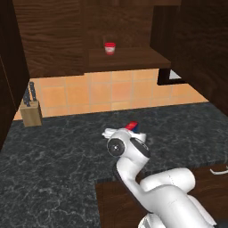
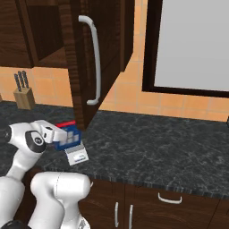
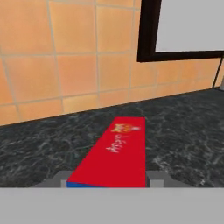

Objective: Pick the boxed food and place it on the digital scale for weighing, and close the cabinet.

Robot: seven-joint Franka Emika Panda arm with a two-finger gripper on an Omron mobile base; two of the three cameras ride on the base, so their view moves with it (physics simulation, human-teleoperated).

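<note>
Right base view, boxed food (image 2: 68, 134) above digital scale (image 2: 76, 154)

Even, flat rendered light; soft, low-detail frames.

The tiled wall (image 3: 65, 65) and window pane (image 2: 192, 42) read bright, while the cabinet (image 1: 53, 35) interior at upper left stays dim. Shadows are faint, glare none. Textures look slightly blurred, most of all on the counter (image 3: 188, 131).
</note>
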